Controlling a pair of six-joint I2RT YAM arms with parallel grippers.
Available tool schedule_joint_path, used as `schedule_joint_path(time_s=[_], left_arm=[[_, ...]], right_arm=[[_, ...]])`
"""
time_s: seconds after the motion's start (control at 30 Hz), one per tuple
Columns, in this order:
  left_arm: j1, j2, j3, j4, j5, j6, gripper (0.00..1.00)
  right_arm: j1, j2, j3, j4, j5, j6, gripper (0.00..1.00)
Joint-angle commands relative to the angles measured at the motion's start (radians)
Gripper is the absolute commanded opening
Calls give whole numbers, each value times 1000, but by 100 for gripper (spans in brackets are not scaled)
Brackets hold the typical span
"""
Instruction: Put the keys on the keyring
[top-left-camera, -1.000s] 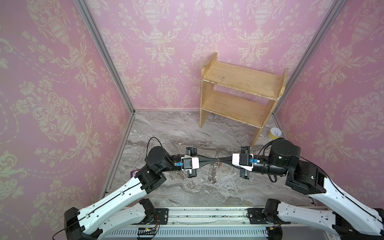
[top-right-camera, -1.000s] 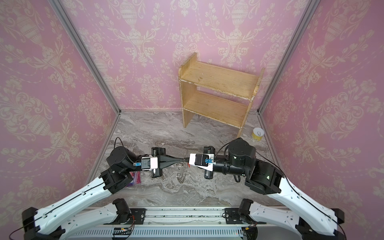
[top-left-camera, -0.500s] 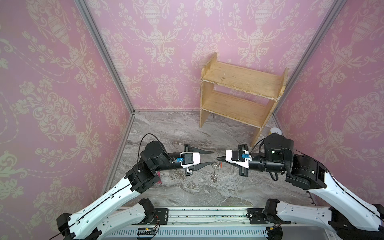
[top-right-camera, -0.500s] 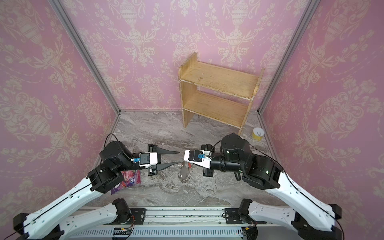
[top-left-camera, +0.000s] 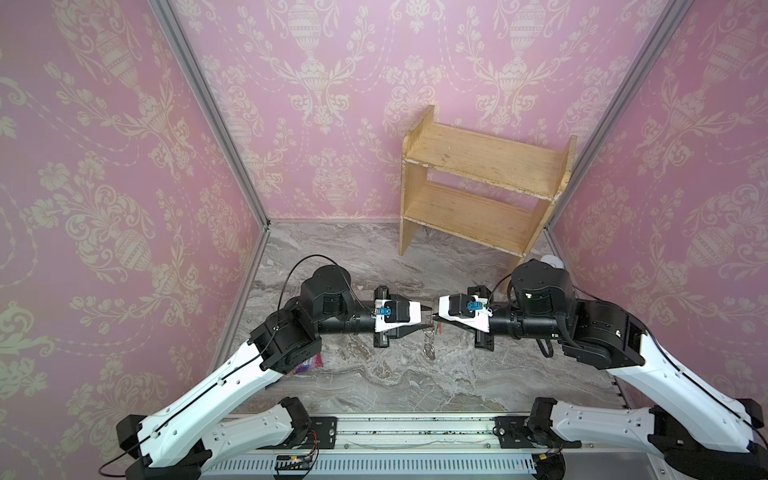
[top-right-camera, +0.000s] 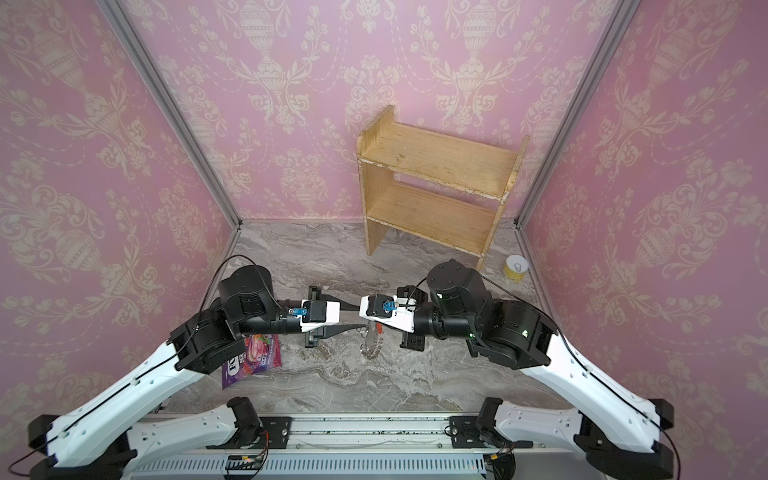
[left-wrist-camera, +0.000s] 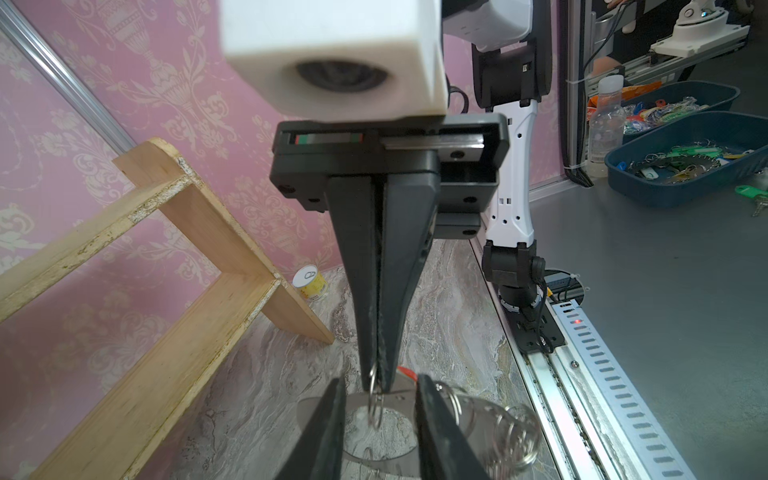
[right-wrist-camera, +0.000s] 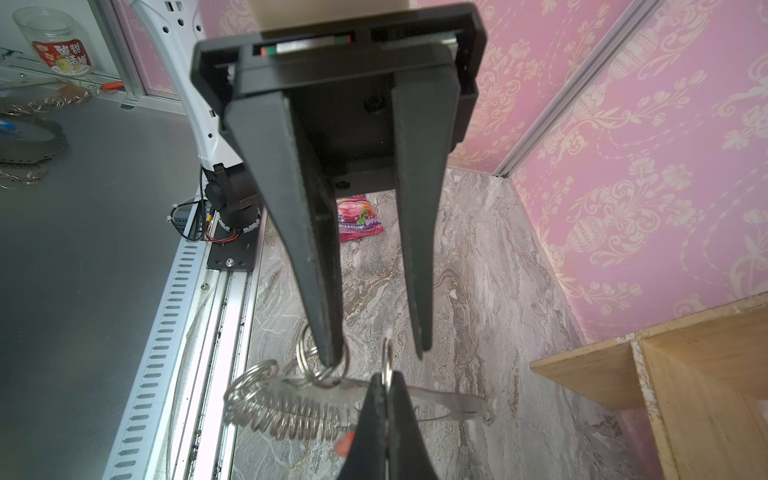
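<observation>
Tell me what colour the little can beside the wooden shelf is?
Yellow, with a white top; the can shows best in a top view.

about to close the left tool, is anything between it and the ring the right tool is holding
Nothing visible stands between them. The open left tool straddles the split ring pinched by the shut right tool. The key's red tag sits close beside the right tool's tips, to one side of the ring.
</observation>
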Motion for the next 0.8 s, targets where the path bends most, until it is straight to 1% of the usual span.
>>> schedule_joint_path(time_s=[0.0,0.17,0.3,0.67,0.77], left_arm=[[-9,8,33,-54,-24,34,29],[-18,25,42,-51,-40,44,27],[-24,37,46,-47,-45,47,24],[-33,33,41,-16,-40,41,7],[-34,33,39,-13,-35,38,6]], right_arm=[[7,-7,40,19,1,14,0],[8,-10,37,19,-5,15,0],[8,-17,34,25,-8,16,0],[10,-19,30,30,-2,15,0],[10,-18,30,28,-2,16,0]])
